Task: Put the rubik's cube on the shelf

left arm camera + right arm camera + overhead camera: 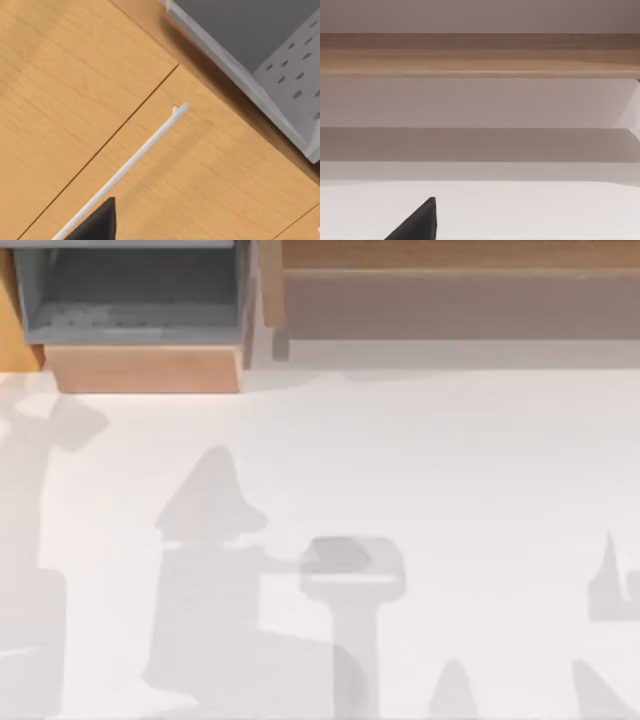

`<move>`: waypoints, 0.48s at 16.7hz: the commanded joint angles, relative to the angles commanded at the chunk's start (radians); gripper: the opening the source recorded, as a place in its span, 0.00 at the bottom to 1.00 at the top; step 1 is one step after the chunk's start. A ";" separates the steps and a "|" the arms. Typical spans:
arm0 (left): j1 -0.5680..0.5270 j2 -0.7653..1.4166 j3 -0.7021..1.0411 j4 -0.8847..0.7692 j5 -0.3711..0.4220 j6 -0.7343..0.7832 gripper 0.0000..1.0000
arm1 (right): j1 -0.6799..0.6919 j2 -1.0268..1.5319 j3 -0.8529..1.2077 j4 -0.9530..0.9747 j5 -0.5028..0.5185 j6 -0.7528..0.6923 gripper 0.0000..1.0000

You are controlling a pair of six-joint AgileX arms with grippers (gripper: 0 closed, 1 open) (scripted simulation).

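The rubik's cube is out of view. The shelf (460,290), a long light-brown wooden unit with a shaded recess, runs along the table's back right. In the right wrist view its wooden board (480,55) lies straight ahead, past a stretch of white table, with a dark part of my right gripper (417,222) at the picture's edge. A dark part of my left gripper (97,225) hovers close to a light-brown wooden panel (200,175), beside a thin white bar handle (130,165).
A smaller wooden box (145,368) with a grey inside stands at the back left; its grey perforated wall (295,75) shows in the left wrist view. The white table (420,460) carries soft grey shadows of the arms.
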 joint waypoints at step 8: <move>0.141 0.564 0.298 0.272 0.159 0.466 1.00 | 0.000 0.000 0.000 0.000 0.000 0.000 1.00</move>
